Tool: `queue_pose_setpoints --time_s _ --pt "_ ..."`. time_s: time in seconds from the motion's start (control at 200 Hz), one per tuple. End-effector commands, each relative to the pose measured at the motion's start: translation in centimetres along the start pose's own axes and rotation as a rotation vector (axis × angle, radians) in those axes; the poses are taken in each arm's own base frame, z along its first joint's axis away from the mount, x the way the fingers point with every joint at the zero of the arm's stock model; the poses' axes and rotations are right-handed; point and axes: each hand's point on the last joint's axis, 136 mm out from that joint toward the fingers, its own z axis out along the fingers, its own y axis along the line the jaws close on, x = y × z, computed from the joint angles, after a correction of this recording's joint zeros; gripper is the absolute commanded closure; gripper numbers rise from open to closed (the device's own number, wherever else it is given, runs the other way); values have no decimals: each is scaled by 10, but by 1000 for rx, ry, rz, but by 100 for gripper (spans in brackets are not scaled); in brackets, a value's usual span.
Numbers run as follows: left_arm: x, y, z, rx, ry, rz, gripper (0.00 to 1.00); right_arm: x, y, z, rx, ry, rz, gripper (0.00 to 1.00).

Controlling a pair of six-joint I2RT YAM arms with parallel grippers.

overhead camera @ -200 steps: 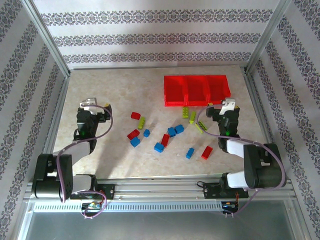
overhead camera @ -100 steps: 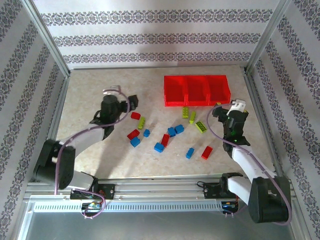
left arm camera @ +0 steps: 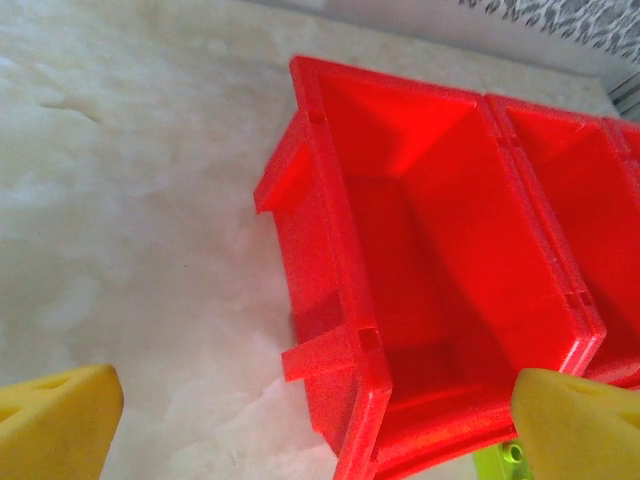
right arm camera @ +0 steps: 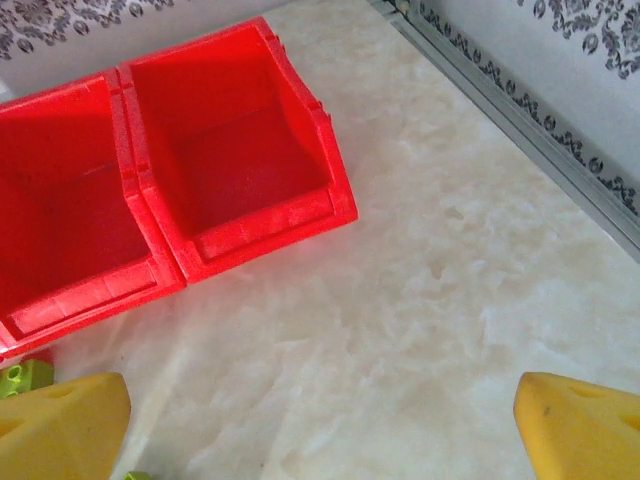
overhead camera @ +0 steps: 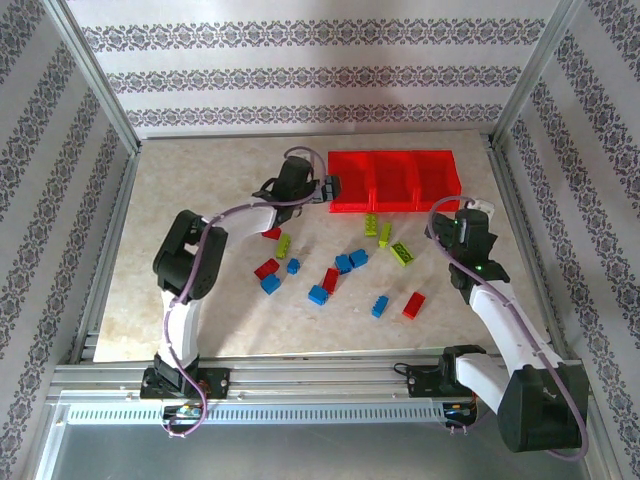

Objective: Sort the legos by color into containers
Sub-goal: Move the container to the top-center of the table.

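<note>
The left hand [overhead camera: 322, 188] hovers at the left end of the containers [overhead camera: 392, 207], its yellow fingers [left arm camera: 55, 425] spread wide apart and empty. The leftmost bin sits directly ahead of it. Nearer the arm bases than this hand, the legos [overhead camera: 343, 263] lie scattered on the surface [overhead camera: 200, 180], outside the bins. A red lego [overhead camera: 271, 232] lies closest to it, with blue ones further off. Three yellow-green legos [overhead camera: 385, 235] lie just left of the right hand [overhead camera: 468, 215], which hangs near the row's right end, its fingers [right arm camera: 580, 425] likewise apart, gripping nothing. The rightmost bin lies ahead and left of it.
</note>
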Motion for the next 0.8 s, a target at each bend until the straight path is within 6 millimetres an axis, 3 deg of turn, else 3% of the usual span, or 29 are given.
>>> queue_pose_setpoints --time_s 0.0,0.32,0.395,0.49,0.635,0.795 --pt "11 -11 8 -17 68 32 0 3 -3 -8 27 34 18 2" --pt "18 3 40 -137 122 96 1 1 -4 -16 29 16 12 2" --pt "19 6 46 -156 129 113 9 -2 -3 -18 26 12 3 2" --pt "21 9 52 -168 137 120 30 -3 -2 -21 28 14 -8 2" --pt "29 19 54 -211 152 118 53 -2 -3 -25 30 20 -14 2" --pt "31 35 44 -276 149 116 66 1 -3 -27 26 27 -8 2"
